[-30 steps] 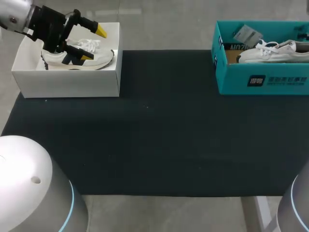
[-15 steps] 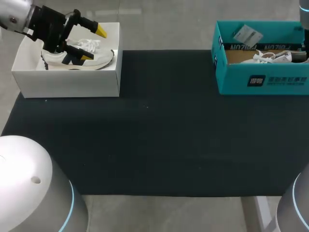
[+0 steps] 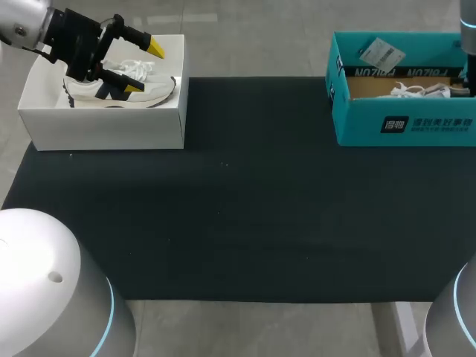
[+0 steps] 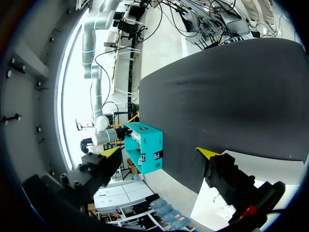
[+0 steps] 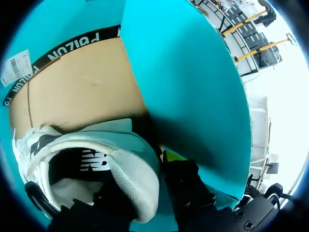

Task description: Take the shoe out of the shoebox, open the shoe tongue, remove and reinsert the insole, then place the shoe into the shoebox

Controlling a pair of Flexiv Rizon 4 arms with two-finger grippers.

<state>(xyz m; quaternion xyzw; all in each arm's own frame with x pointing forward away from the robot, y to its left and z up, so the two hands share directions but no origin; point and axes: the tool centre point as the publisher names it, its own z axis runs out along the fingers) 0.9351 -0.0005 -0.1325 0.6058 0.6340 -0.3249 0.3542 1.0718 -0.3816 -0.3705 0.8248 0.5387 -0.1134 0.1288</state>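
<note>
Two fingers of the right hand (image 5: 145, 176) clamp the heel of the shoe (image 3: 420, 91) inside the teal shoebox (image 3: 401, 123), far right; the left hand (image 3: 143, 68) hangs spread over the white box (image 3: 104, 126), far left.

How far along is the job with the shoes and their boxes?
Nearly done, it seems: the white sneaker sits in the teal shoebox, lower than a second ago; insole steps cannot be checked. In hand: the right gripper grips its heel. The left gripper hangs open above the white shoebox. Right: release and withdraw.
</note>
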